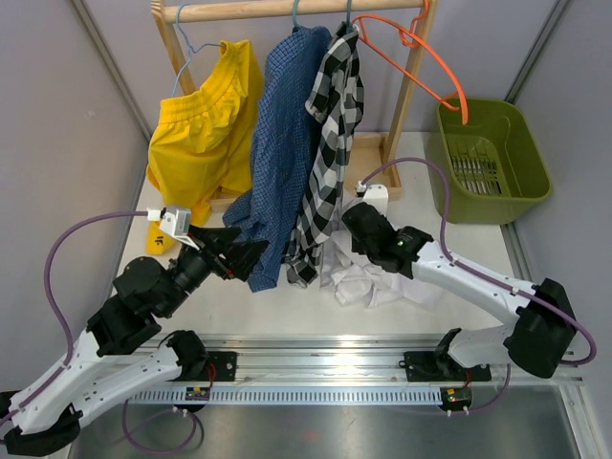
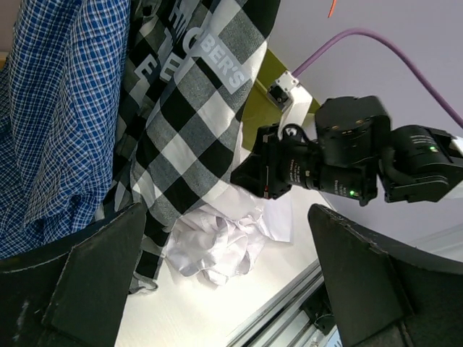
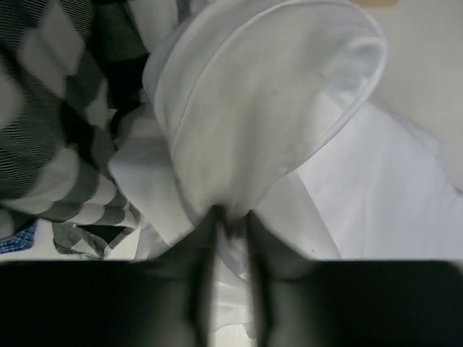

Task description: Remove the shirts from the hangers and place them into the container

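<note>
Your right gripper (image 3: 231, 220) pinches the white shirt (image 1: 368, 277), heaped on the table (image 1: 239, 306); your left gripper (image 1: 247, 256) stands wide. The bin (image 1: 497, 215) holds no shirt yet. The blue shirt (image 1: 282, 143) and plaid shirt (image 1: 335, 124) hang on the rail (image 1: 249, 10).

The rail frame (image 1: 287, 10) is cut off at the top edge. The right arm (image 1: 459, 273) and plaid shirt (image 1: 330, 143) cover part of the white shirt (image 1: 368, 282). Up close, that plaid is blurred.
</note>
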`<state>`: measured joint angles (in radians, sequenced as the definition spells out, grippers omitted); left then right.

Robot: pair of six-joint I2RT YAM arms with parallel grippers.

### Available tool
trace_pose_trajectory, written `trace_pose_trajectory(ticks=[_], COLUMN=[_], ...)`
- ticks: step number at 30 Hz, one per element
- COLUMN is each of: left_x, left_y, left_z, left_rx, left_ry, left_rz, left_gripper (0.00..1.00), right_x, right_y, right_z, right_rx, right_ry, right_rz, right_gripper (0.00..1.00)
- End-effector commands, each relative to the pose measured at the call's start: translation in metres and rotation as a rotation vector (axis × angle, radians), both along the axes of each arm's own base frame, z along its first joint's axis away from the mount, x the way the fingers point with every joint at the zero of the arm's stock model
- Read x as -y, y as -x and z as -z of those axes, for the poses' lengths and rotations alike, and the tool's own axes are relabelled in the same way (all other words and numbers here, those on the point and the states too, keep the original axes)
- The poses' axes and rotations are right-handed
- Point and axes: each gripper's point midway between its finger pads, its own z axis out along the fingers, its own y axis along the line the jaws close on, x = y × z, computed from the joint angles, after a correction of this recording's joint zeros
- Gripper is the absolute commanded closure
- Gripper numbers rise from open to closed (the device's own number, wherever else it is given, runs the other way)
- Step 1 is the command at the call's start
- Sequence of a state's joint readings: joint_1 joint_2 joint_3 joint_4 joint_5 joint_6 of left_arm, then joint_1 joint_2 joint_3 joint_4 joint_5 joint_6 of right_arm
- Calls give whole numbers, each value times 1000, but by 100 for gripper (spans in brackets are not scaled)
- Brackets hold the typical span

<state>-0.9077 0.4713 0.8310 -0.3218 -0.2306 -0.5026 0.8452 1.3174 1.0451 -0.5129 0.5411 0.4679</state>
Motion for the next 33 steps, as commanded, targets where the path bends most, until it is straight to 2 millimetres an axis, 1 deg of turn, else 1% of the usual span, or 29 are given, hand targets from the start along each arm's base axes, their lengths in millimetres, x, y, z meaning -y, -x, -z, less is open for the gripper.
trace_pose_trajectory(ticks=[1, 2, 3, 4, 5, 7, 8, 9, 11, 14, 15, 17, 18, 19, 20, 21, 22, 23, 24, 25, 26, 27, 28, 29, 30, 31, 33], left_x=[-2, -1, -1, 0, 0, -1, -2, -3, -4, -5, -6, -6, -6, -6, -6, -6, -5, -6, -6, -6, -7, -7, -8, -8, -8, -7, -6], left_y=[-4, -4, -4, -5, -5, -4, -4, -4, -4, -3, -3, -2, -2, -3, -2, -2, -2, -2, -1, -2, -1, -1, 0, 0, 0, -1, -1], left_z=[3, 4, 4, 4, 3, 3, 3, 3, 4, 4, 4, 4, 3, 4, 4, 4, 3, 2, 3, 4, 4, 5, 5, 8, 7, 8, 9], left_rx=[5, 4, 7, 5, 8, 9, 11, 11, 9, 8, 6, 8, 8, 7, 6, 6, 6, 6, 2, 1, -1, -5, -4, -8, -7, -7, -8], left_ry=[1, -2, -6, -8, -10, -11, -11, -11, -13, -9, -9, -9, -9, -8, -7, -7, -5, -2, -7, -8, -6, -8, -5, -8, -5, -5, -6], left_rz=[-21, -22, -19, -19, -20, -20, -23, -26, -29, -30, -30, -30, -29, -30, -29, -29, -27, -25, -25, -28, -28, -28, -28, -28, -28, -28, -27], left_gripper=[1, 1, 1, 1, 1, 1, 1, 1, 1, 1, 1, 1, 1, 1, 1, 1, 1, 1, 1, 1, 1, 1, 1, 1, 1, 1, 1], right_x=[20, 24, 25, 24, 27, 28, 31, 32, 41, 47, 49, 48, 41, 38, 36, 23, 22, 20, 13, 12, 13, 7, 13, 14, 14, 20, 24], right_y=[-6, -2, 0, 2, 5, 12, 16, 19, 26, 30, 32, 34, 31, 34, 36, 33, 38, 41, 43, 43, 48, 47, 50, 50, 49, 50, 47], right_z=[38, 52, 61, 73, 82, 98, 107, 113, 131, 151, 163, 176, 183, 199, 209, 217, 235, 243, 256, 261, 268, 273, 277, 278, 277, 277, 272], right_rx=[-52, -84, -106, -140, -158, -208, -230, -245, -283, -308, -333, -365, -383, -419, -441, -461, -498, -515, -542, -551, -568, -578, -590, -594, -593, -593, -580], right_ry=[-16, -6, -13, -7, -4, -16, -8, -20, 10, 22, 44, 50, 19, 26, 15, -36, -26, -37, -62, -79, -84, -122, -127, -146, -166, -168, -174], right_rz=[148, 161, 174, 178, 191, 223, 237, 267, 308, 376, 387, 408, 400, 395, 395, 374, 375, 377, 362, 362, 357, 344, 359, 371, 377, 391, 397], right_gripper=[56, 38, 28, 12, 1, 1, 1, 0, 1, 1, 0, 1, 1, 1, 1, 1, 0, 1, 1, 5, 20, 31, 47, 84, 100, 100, 100])
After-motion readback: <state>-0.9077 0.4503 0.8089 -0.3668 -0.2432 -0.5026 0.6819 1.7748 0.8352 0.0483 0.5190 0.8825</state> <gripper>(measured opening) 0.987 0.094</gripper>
